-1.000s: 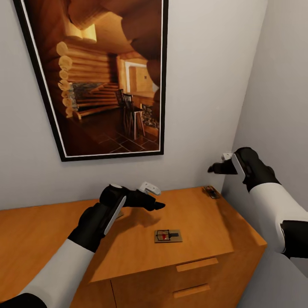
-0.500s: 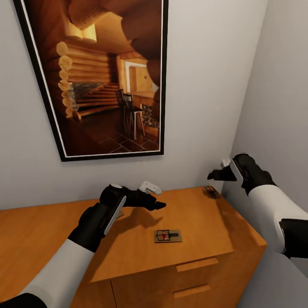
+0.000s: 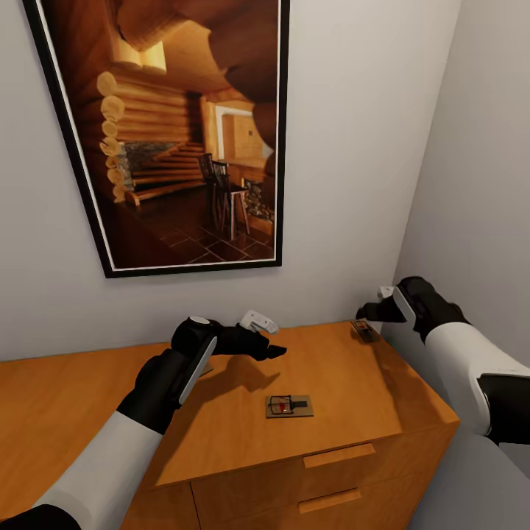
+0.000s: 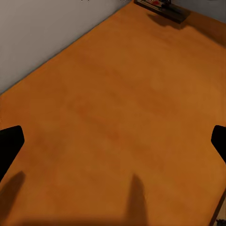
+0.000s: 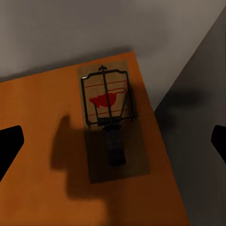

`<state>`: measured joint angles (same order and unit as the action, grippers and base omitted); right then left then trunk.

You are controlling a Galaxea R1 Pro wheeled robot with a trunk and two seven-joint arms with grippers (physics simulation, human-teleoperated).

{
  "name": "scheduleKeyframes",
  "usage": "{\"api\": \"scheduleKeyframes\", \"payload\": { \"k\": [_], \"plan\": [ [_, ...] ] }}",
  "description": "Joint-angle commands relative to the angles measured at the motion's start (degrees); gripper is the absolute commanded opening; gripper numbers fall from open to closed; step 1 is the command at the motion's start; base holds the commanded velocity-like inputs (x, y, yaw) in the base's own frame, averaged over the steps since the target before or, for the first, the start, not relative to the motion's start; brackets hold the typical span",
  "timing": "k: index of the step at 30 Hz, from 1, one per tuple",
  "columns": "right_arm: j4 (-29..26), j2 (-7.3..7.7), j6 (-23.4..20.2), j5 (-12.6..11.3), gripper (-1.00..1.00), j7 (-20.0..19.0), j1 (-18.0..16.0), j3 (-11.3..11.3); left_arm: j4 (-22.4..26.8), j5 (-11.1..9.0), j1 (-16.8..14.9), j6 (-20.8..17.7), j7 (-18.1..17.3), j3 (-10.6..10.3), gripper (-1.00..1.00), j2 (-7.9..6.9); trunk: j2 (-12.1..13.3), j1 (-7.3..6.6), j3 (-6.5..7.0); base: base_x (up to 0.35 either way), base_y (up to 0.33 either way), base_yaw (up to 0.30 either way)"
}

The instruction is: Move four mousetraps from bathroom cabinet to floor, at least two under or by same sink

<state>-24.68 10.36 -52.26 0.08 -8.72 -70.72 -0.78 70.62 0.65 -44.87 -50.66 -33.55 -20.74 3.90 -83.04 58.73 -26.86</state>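
Hovering wide open, right tool (image 3: 366, 312) holds nothing above corner mousetrap (image 5: 109, 117).

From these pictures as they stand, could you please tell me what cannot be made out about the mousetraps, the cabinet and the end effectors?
- Four mousetraps are wanted; two show: one mid-top, one in the back corner.
- Corner mousetrap: too small in the head view; the right wrist view shows it clearly.
- Cabinet: its lower front is cut by the head view's edge, contents hidden behind closed drawer fronts.
- Left end effector: under its arm, a small thing, unidentifiable.
- Right end effector: fingertips dark, small.
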Motion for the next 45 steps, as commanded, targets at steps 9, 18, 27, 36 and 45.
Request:
{"api": "scheduleKeyframes", "payload": {
  "k": [9, 18, 27, 36, 45],
  "plan": [
    [0.6, 0.09, 0.3, 0.2, 1.0, -1.5, 0.0, -0.1, 0.0, -0.1, -0.1, -0.2, -0.2, 0.2, 1.0, 0.06, 0.0, 0.0, -0.07, 0.0, 0.0, 0.0],
    [0.7, 0.1, 0.1, 0.2, 1.0, -1.8, 0.0, -0.1, 0.1, -0.1, 0.0, -0.2, -0.2, 1.2, 1.0, 0.06, 0.0, 0.0, -0.07, 0.0, 0.0, 0.0],
    [0.7, 0.1, 0.0, 0.2, 1.0, -1.8, 0.0, -0.1, 0.1, -0.1, -0.1, -0.2, -0.2, 1.8, 1.0, 0.06, 0.0, 0.0, -0.07, 0.001, 0.0, 0.0],
    [0.7, 0.12, 0.0, 0.2, 1.0, -1.8, 0.0, -0.2, 0.0, -0.1, -0.1, -0.2, -0.2, 2.0, 1.0, 0.06, 0.0, 0.0, -0.07, 0.036, 0.0, 0.0],
    [0.7, 0.18, 0.0, 0.3, 1.0, -1.8, 0.0, -0.2, 0.0, -0.1, 0.0, -0.2, -0.2, 2.0, 1.0, 0.06, 0.0, 0.0, -0.07, 0.01, 0.0, 0.0]
  ]
}}
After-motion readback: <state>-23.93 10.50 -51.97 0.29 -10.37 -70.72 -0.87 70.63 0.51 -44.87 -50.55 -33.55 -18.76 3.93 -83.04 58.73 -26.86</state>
